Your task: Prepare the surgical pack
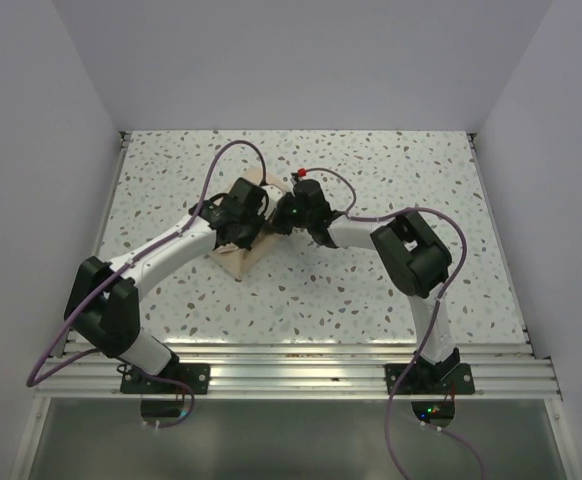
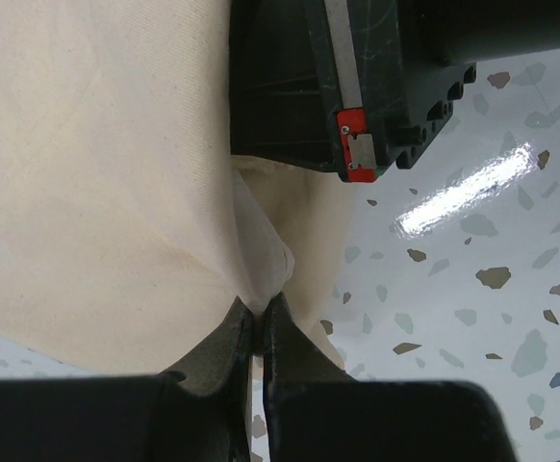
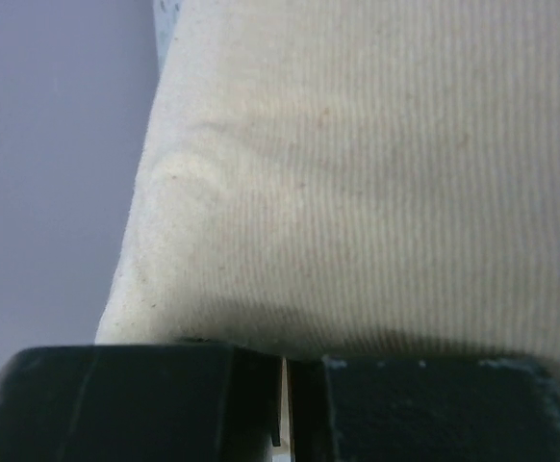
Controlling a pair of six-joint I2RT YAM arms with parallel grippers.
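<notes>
Left wrist view is showing the left gripper (image 2: 258,322) pinching a fold of the tan sheet (image 2: 97,192), which is lying midway across the table (image 1: 421,180), while the right gripper (image 3: 282,385), likewise closed and seemingly nipping the sheet's far edge, is facing it just beyond.

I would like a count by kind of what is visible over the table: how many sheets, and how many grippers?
Sheets: 1, the tan sheet
Grippers: 2, the left gripper and the right gripper
Total: 3
</notes>
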